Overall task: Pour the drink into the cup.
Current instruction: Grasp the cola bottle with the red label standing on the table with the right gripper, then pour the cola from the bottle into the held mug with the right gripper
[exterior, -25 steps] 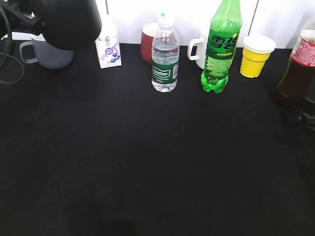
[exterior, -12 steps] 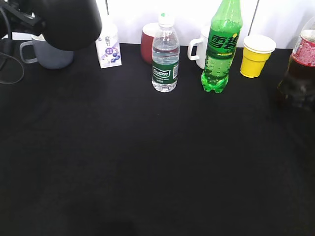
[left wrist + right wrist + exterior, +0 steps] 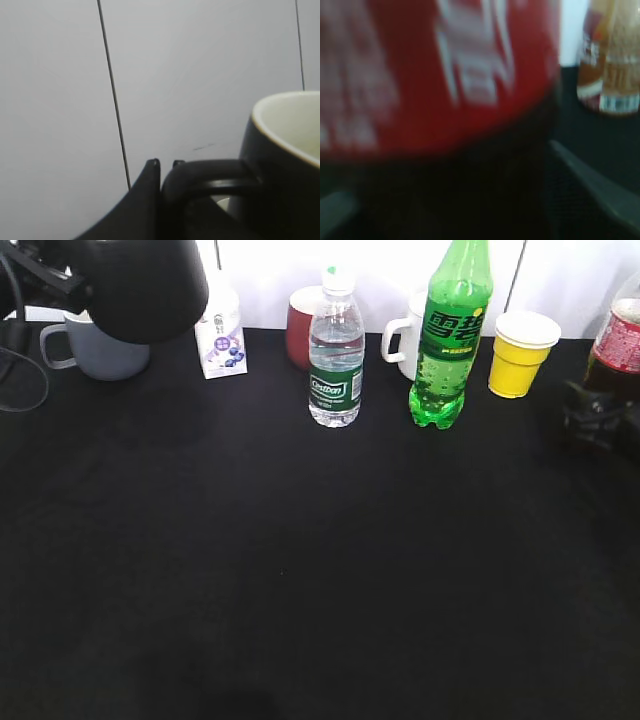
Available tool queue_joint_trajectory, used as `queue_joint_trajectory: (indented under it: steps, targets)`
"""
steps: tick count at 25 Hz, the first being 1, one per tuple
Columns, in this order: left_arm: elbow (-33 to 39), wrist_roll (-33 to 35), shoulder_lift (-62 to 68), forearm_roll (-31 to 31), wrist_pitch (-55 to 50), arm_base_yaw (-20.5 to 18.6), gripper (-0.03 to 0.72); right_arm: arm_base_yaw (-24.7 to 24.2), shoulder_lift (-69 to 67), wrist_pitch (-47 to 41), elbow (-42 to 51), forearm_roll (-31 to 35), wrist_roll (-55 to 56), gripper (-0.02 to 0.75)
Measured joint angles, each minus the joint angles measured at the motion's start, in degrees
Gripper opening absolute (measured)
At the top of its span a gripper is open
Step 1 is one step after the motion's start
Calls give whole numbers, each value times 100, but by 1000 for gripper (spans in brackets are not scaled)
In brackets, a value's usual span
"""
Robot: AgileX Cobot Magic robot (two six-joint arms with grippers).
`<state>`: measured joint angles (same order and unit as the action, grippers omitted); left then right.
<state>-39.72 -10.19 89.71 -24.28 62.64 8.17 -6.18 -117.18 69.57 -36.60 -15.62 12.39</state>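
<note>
I see the drink (image 3: pixel 620 348) at the far right edge of the exterior view, its red label and dark liquid partly cut off, with the right gripper (image 3: pixel 597 416) open around its lower body; in the right wrist view the blurred bottle fills the space between both jaws, but they are not yet clamped on it. The cup (image 3: pixel 140 285) hangs at the top left above the tabletop (image 3: pixel 300 570), and in the left wrist view the left gripper (image 3: pixel 165 172) pinches its black handle, jaws shut on it. Along the back edge stand a grey mug (image 3: pixel 95 350), a small carton (image 3: pixel 220 335), a red mug (image 3: pixel 300 328), a water bottle (image 3: pixel 335 355), a white mug (image 3: pixel 405 340), a green soda bottle (image 3: pixel 448 340) and a yellow paper cup (image 3: pixel 520 352).
</note>
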Motion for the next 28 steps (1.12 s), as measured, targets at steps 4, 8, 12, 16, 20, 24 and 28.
queue_joint_trajectory:
  steps: [4,8,12,16,20,24,28]
  targets:
    - [0,0,0,-5,0,0,36,0,-3,0,-89,-60,126,595]
    - [0,0,0,-28,-37,0,36,0,-3,0,-101,-66,494,595]
    - [0,0,0,-53,-42,0,36,0,127,-20,-265,-61,526,503]
    - [0,0,0,-59,-118,0,36,0,138,-52,-265,-184,538,379]
    - [0,0,0,-65,-195,0,36,0,171,-77,-270,-325,538,379]
    - [0,0,0,-551,-369,0,36,0,1302,-415,-265,-918,635,376]
    - [0,-363,0,-863,-514,0,36,0,3046,-1680,-265,-2003,1641,376]
